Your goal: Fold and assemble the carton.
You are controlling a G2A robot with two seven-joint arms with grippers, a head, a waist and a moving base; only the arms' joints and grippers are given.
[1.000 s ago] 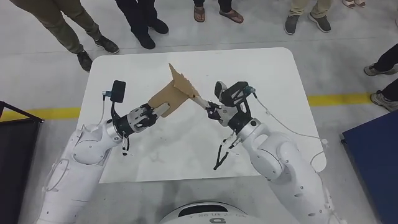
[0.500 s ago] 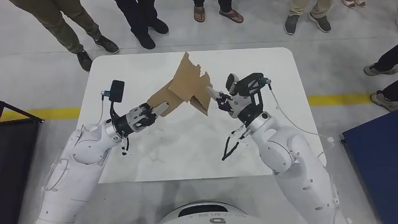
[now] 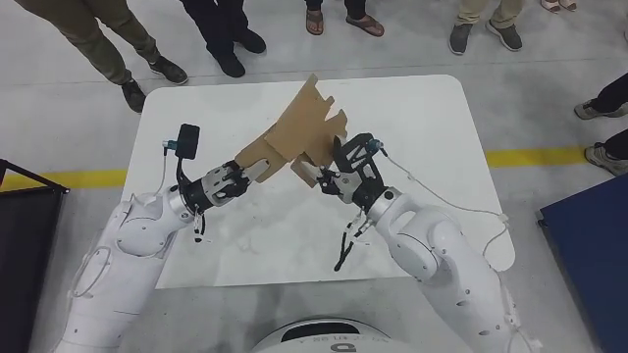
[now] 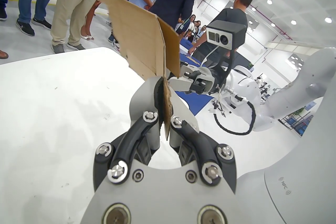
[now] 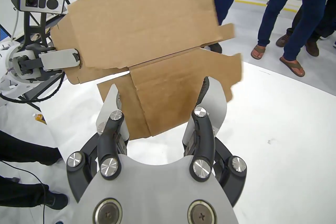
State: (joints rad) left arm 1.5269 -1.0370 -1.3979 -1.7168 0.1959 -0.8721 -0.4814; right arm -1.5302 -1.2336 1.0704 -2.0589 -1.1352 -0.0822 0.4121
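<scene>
The brown cardboard carton (image 3: 306, 129) is held up over the middle of the white table (image 3: 432, 118), partly unfolded, with its flaps pointing to the far edge. My left gripper (image 3: 257, 170) is shut on the carton's near left edge; in the left wrist view its fingers (image 4: 149, 104) pinch the cardboard (image 4: 139, 36). My right gripper (image 3: 318, 176) is open at the carton's near right flap. In the right wrist view that flap (image 5: 162, 93) shows between the spread fingers (image 5: 210, 96) and past both. The left gripper (image 5: 63, 58) also shows there.
Several people stand along the table's far edge (image 3: 334, 20) and at the right (image 3: 599, 108). A black cable (image 3: 345, 245) hangs from the right arm over the near part of the table. A dark blue surface (image 3: 589, 255) lies to the right.
The carton has swung open toward the far edge. My right gripper moved out to the right, then came back left to the carton's near flap. The left gripper held still.
</scene>
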